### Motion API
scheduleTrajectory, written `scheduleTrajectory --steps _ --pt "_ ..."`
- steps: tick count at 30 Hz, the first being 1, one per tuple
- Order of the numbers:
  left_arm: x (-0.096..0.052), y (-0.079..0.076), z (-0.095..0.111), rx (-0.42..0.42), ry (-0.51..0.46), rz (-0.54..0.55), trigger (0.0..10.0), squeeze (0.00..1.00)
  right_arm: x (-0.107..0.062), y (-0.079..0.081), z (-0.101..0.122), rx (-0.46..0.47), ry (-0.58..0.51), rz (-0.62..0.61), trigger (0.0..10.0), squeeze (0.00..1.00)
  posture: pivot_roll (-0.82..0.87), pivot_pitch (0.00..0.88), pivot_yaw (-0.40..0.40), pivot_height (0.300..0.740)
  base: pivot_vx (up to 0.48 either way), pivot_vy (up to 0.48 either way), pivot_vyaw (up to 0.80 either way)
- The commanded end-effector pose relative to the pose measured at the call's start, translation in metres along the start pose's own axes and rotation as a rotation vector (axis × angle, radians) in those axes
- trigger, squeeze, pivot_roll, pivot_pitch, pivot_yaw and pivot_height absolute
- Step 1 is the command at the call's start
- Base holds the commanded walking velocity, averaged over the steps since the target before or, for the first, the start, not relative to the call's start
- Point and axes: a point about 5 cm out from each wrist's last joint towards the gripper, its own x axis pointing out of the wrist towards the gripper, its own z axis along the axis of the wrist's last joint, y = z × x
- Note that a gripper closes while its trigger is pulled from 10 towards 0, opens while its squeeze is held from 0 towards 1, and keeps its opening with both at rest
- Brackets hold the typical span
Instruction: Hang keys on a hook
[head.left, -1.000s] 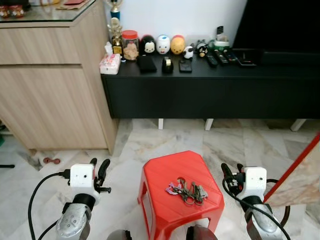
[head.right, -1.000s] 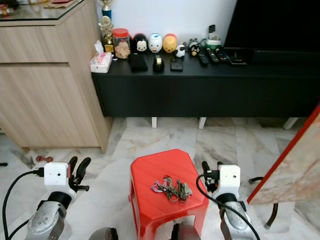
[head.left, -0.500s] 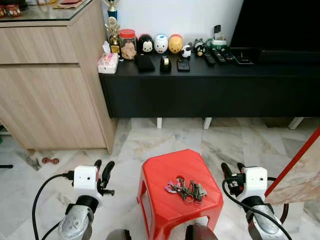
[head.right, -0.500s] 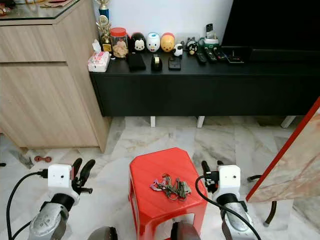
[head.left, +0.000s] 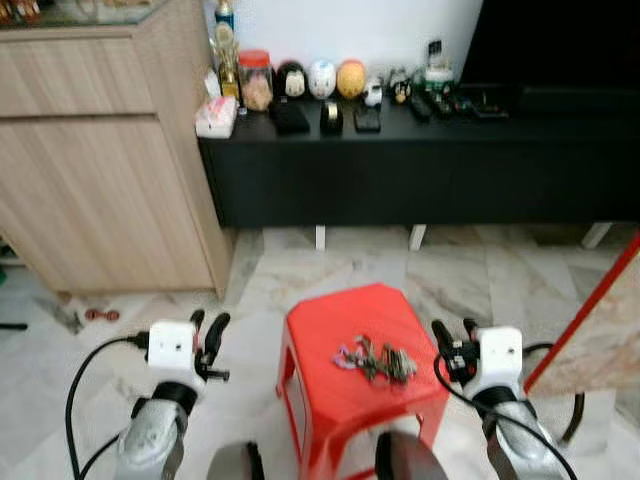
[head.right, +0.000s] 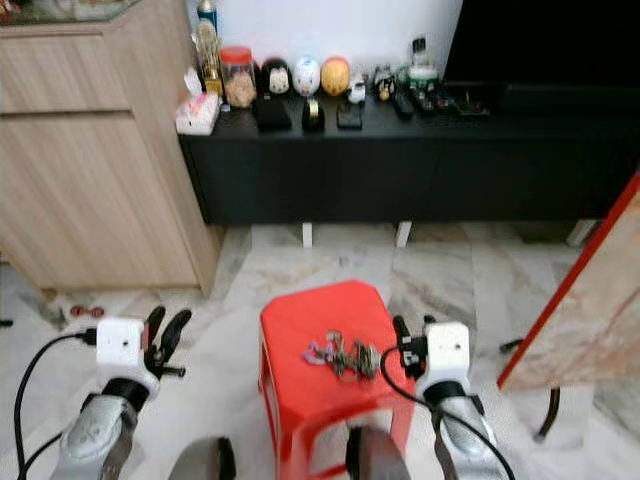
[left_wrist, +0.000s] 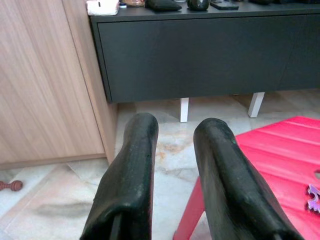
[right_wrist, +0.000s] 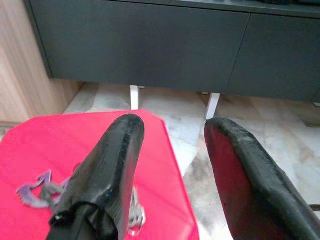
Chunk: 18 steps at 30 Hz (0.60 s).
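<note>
Just one bunch of keys (head.left: 375, 360) lies on the single red stool (head.left: 330, 330). Two arms are raised low, one each side of the stool: the left gripper (head.left: 207, 327) over the floor, jaws apart and empty; the right gripper (head.left: 452, 337) beside the stool's edge, jaws apart and empty too.

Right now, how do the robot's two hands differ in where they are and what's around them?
The left hand hangs over bare marble floor, off to the side of the red stool; the right hand sits right at the stool's other edge, much nearer the keys. From its wrist the left hand faces the black TV console; the right hand looks over the stool top. Both are open, empty, and held at about the same height.
</note>
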Motion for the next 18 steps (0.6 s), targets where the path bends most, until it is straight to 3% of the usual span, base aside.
scheduleTrajectory --steps 1,6,13,18 --pt "0.002 0.001 0.001 -0.005 -0.002 0.002 10.0 0.0 0.004 0.002 0.0 -0.001 0.009 0.022 10.0 0.0 -0.03 0.0 -0.021 0.58 0.0 0.0 0.0" --pt "0.004 0.0 0.001 -0.008 0.0 0.0 10.0 0.0 0.014 0.007 0.003 -0.058 0.027 0.091 10.0 0.0 -0.03 0.0 -0.019 0.58 0.0 0.0 0.0" --pt "0.007 -0.003 0.002 -0.003 -0.002 -0.016 10.0 0.0 0.029 0.008 0.002 -0.268 0.105 0.216 10.0 0.0 -0.02 0.0 -0.012 0.58 0.0 0.0 0.0" --pt "0.008 -0.003 0.003 -0.002 0.0 -0.018 10.0 0.0 0.038 0.012 0.002 -0.331 0.137 0.324 10.0 0.0 -0.02 0.0 -0.008 0.58 0.0 0.0 0.0"
